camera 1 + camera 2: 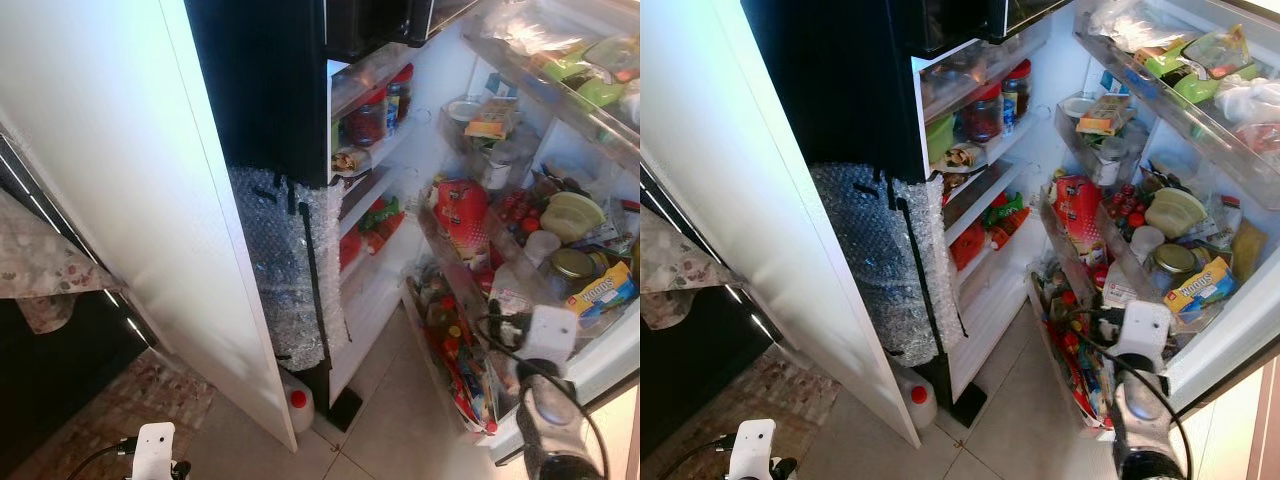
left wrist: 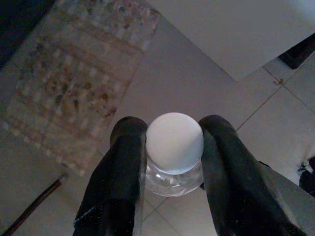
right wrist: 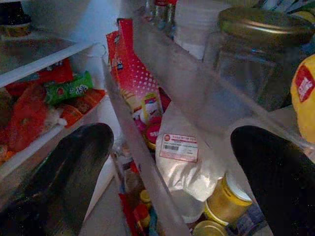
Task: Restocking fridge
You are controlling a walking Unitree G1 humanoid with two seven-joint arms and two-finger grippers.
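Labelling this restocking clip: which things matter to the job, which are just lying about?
Job:
left hand shut on white-capped bottle
right hand, open, at door shelves
open fridge

Lying about:
red-capped jug on floor
patterned rug
bubble wrap

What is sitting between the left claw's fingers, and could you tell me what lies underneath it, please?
A clear bottle with a white cap sits in the left claw. Beneath it lies tiled floor and a patterned rug. The cap hides the bottle's contents.

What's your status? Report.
Left gripper shut on bottle, low by the floor. Right gripper open at door shelves. Shelves packed.
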